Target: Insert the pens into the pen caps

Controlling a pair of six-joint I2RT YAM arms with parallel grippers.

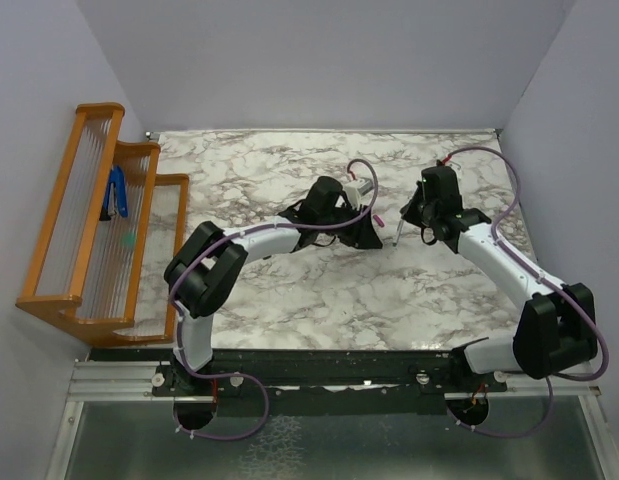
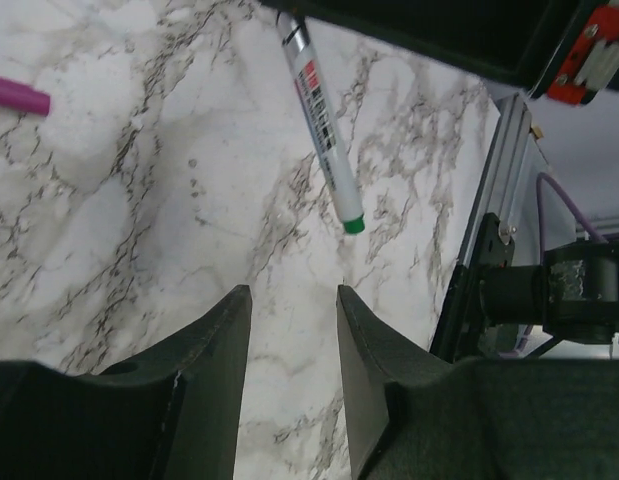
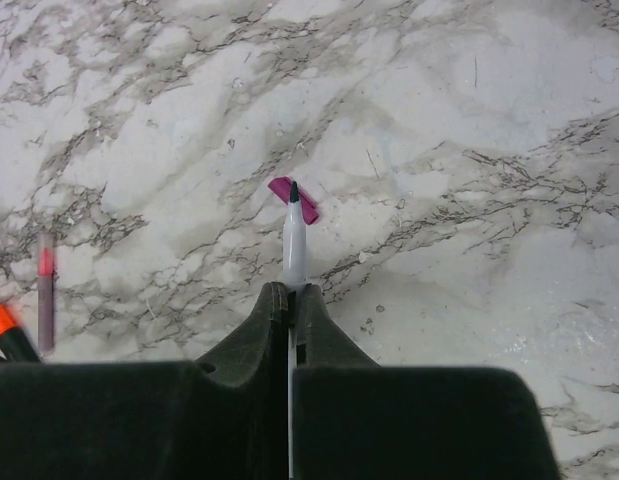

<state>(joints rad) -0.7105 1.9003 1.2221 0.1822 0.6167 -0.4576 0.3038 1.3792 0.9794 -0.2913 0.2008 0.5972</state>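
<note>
Two grippers meet mid-table in the top view: left gripper (image 1: 367,238) and right gripper (image 1: 411,228) face each other, near but apart, over the marble table (image 1: 289,300).
- Pen (image 1: 399,232): hangs tip-up from the right gripper.
- Magenta cap (image 1: 379,217): lies on the table between the two grippers.
- Rack (image 1: 79,250), far left, with a blue tool (image 1: 116,193) in it; we count neither as part of the job.

Left wrist view.
- The left gripper's fingers (image 2: 229,340) stand partly apart with nothing between them. We judge it is poised to take the pen's low end from the right gripper.
- The cap lies flat at the upper left edge, well off the line of the jaws.
- The pen slants down from above, green rear end low. We cannot tell whether it touches the table.

Right wrist view.
- The jaws are closed tight on the pen's barrel. We judge the hold is set close behind the tip, which stays free to enter a cap.
- The cap lies flat just beyond the tip.
- Marker (image 3: 4,330): orange tip, lower left corner.
- Pinkish stick (image 3: 46,290): blurred, beside the marker. We cannot tell whether it is a pen or a cap.
</note>
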